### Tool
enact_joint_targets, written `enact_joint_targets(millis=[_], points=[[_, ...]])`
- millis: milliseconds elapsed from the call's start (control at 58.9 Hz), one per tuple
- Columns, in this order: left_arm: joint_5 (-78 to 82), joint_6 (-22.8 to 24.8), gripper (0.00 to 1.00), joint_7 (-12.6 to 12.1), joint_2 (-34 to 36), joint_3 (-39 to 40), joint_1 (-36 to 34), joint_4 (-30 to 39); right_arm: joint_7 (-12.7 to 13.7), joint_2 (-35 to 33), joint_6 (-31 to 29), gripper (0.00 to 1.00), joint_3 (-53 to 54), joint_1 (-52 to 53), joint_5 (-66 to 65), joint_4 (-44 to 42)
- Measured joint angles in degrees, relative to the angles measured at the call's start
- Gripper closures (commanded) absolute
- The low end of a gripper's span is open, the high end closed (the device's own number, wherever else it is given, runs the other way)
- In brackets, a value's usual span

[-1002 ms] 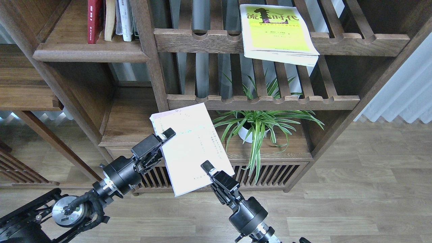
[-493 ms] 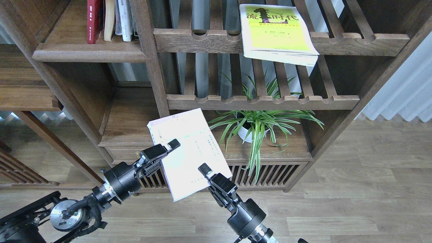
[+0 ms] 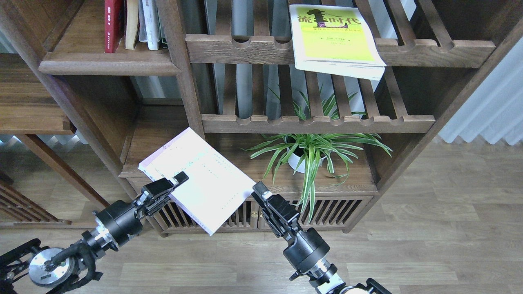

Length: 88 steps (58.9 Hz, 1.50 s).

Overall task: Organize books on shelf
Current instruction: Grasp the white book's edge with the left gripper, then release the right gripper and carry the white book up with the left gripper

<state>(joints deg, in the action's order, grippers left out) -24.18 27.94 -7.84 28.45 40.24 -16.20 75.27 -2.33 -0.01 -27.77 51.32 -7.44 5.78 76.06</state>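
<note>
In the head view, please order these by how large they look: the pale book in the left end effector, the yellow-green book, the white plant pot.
1. Pale book, though it is nearer the camera, so its lead may be partly perspective.
2. Yellow-green book, slightly smaller.
3. White plant pot, clearly smallest and partly hidden by leaves.

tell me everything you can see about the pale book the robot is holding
The pale book is a thin paperback with a whitish, faintly lavender cover, a greenish band and small print too fine to read. It is closed, tilted, held in the air before the low cabinet. The left gripper is clamped on its lower left edge. The right gripper sits at its right corner; contact there is unclear.
</note>
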Motion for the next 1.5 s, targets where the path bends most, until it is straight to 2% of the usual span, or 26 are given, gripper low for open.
enact_joint_targets(millis=[374,663,952,1070,1223,1495], points=[[0.0,0.1,0.96,0.1,-0.2,2.5,2.5,-0.2,-0.4,0.0,-0.2,0.02,2.9,0.0,0.0,0.0],[4.1,0.1,0.96,-0.5,2.8,7.5,7.0,0.2,-0.5,0.0,-0.2,0.02,4.8,0.1,0.0,-0.2],[20.1,0.1,0.97,-1.0,5.8,22.6,19.3,1.6,-0.4,0.0,-0.2,0.02,4.7,0.1,-0.1,-0.4],[26.1,0.1,0.97,-2.7,6.2,30.1,23.6,3.1,-0.4,0.0,-0.2,0.02,4.7,0.1,-0.1,-0.4],[28.1,0.1,0.97,-5.3,6.0,36.0,25.0,3.8,-0.4,0.0,-0.2,0.02,4.7,-0.1,-0.1,-0.4],[28.2,0.1,0.98,-5.9,5.8,46.4,25.0,3.9,-0.4,0.0,-0.2,0.02,4.6,0.2,-0.1,-1.2]])
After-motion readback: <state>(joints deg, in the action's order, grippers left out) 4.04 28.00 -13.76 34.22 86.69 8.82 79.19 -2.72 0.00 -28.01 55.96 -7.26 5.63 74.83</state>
